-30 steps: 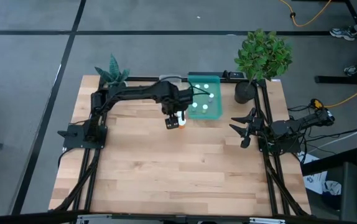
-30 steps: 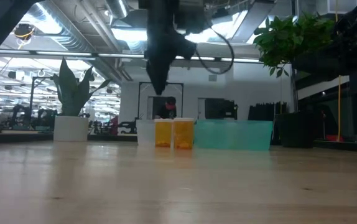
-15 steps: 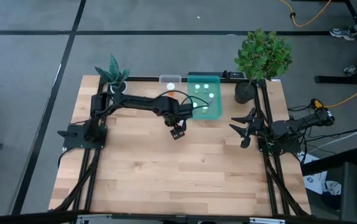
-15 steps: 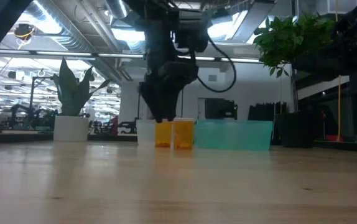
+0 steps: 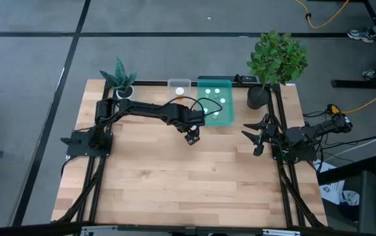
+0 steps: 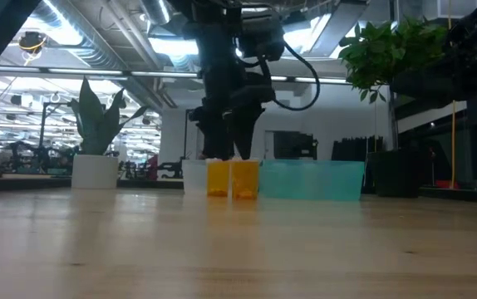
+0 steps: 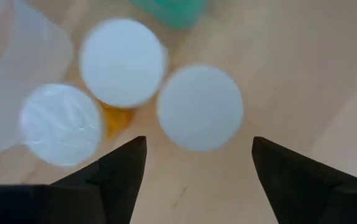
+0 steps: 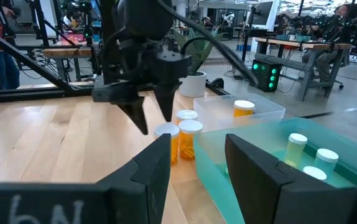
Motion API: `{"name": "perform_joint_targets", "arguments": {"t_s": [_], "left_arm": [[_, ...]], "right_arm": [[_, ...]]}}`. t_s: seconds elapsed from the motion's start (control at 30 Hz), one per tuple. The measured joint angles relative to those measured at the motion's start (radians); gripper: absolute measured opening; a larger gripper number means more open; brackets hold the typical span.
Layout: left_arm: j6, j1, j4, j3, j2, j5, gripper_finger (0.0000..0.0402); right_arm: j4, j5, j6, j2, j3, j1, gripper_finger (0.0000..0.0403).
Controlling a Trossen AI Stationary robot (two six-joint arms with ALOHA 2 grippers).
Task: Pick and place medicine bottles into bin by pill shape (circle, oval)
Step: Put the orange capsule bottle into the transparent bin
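Three orange medicine bottles with white caps stand close together on the table next to the clear bin. Two of them show in the low view. My left gripper hangs open just above them, fingers pointing down. In the left wrist view its fingers stand on either side of the nearest cap, apart from it, with two more caps beyond. The clear bin holds one bottle. The teal bin holds several pale bottles. My right gripper waits open at the table's right side.
A leafy plant in a dark pot stands at the far right corner. A small spiky plant in a white pot stands at the far left. The near half of the wooden table is bare.
My left gripper has moved a little toward the table's right and near edges and come down over the orange bottles. It has turned about its wrist, so both fingers now show side by side in the low view. The bottles have stayed put.
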Motion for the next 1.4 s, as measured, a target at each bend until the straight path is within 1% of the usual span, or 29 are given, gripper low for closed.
{"name": "perform_joint_targets", "arguments": {"t_s": [0.1, 0.27, 0.37, 0.57, 0.73, 0.97, 1.13, 1.23, 1.4], "left_arm": [[-0.064, 0.0, 0.01, 0.0, 0.0, -0.016, 0.0283], [-0.118, -0.003, 0.012, 0.0, 0.0, -0.018, 0.0283], [-0.154, -0.004, 0.029, 0.0, 0.0, -0.038, 0.0283], [-0.16, -0.006, 0.099, 0.0, 0.0, -0.047, 0.0283], [-0.171, -0.017, 0.106, 0.0, 0.001, -0.055, 0.0283], [-0.197, -0.024, 0.1, 0.0, 0.001, -0.066, 0.0283], [-0.237, -0.024, 0.053, 0.0, 0.001, -0.078, 0.0283], [-0.241, -0.027, 0.028, 0.0, 0.002, -0.108, 0.0283], [-0.24, -0.029, 0.028, 0.0, 0.002, -0.116, 0.0283]], "right_arm": [[0.0, 0.0, 0.0, 0.0, 0.0, 0.0, 0.0154], [0.0, 0.0, -0.004, 0.0, 0.0, 0.0, 0.0154], [0.0, 0.0, -0.004, 0.0, 0.0, 0.0, 0.0154], [0.0, 0.0, -0.004, 0.0, 0.0, 0.0, 0.0154], [0.0, 0.0, -0.004, 0.0, 0.0, 0.0, 0.0154], [0.0, 0.0, -0.004, 0.0, 0.0, 0.0, 0.0154], [0.0, 0.0, -0.004, 0.0, 0.0, 0.0, 0.0154], [0.0, 0.0, -0.004, 0.0, 0.0, 0.0, 0.0154], [0.0, 0.0, -0.004, 0.0, 0.0, 0.0, 0.0154]]}}
